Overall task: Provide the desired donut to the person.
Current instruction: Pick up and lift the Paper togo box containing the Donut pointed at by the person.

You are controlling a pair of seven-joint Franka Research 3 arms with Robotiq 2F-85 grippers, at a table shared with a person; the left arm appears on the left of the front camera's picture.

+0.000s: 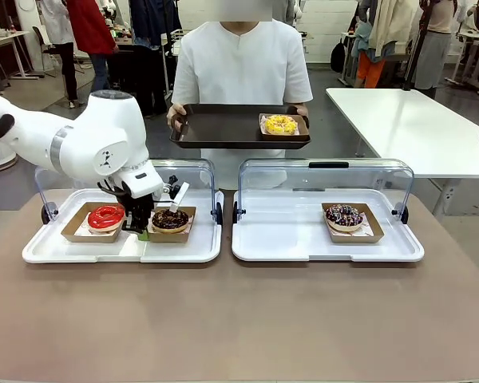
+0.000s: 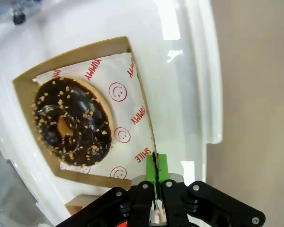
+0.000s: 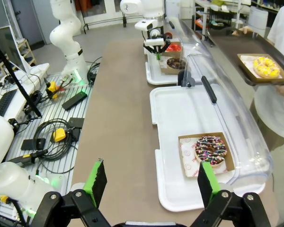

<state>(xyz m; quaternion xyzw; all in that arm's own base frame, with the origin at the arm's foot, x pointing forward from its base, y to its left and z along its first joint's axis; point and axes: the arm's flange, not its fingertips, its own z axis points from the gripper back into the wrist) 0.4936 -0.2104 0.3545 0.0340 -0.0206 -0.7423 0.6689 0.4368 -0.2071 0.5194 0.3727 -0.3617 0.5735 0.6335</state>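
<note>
chocolate donut pickup: left end effector clamps its cardboard tray rim; next, lift it to the person; right end effector apart.

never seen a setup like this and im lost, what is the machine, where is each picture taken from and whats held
Two white robot arms share a table with a person. The front view looks across the table; each wrist view looks along one arm's gripper, a two-finger claw. On the table stand two white lidded display trays. The left tray holds a red-glazed donut and a chocolate donut with nut bits, the right tray a sprinkled chocolate donut, each in a cardboard tray. The left gripper is shut on the rim of the nut donut's cardboard tray. The right gripper is open and empty. The person holds a dark serving tray with a yellow donut.
</note>
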